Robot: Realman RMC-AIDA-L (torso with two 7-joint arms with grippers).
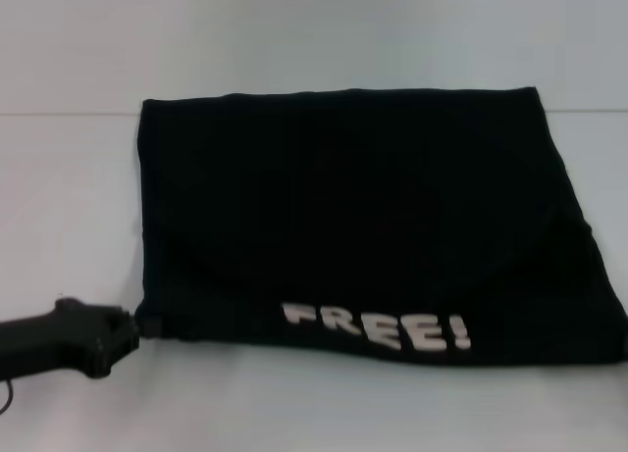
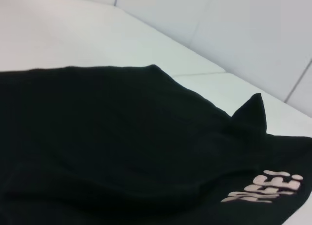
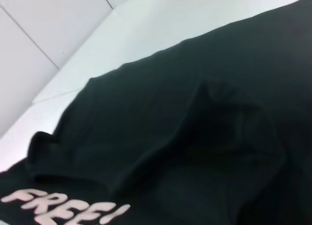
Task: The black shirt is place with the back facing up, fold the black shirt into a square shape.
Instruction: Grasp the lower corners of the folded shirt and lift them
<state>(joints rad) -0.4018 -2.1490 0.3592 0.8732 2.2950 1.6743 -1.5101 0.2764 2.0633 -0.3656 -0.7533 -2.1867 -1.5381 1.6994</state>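
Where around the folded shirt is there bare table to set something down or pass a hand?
Bare white table lies left of the black shirt, along the far edge, and in front of it. Tightest at the near-left corner, where the left gripper sits.

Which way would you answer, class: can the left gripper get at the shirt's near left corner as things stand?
Probably yes. The left gripper already has hold of the near left corner of the black shirt on the table.
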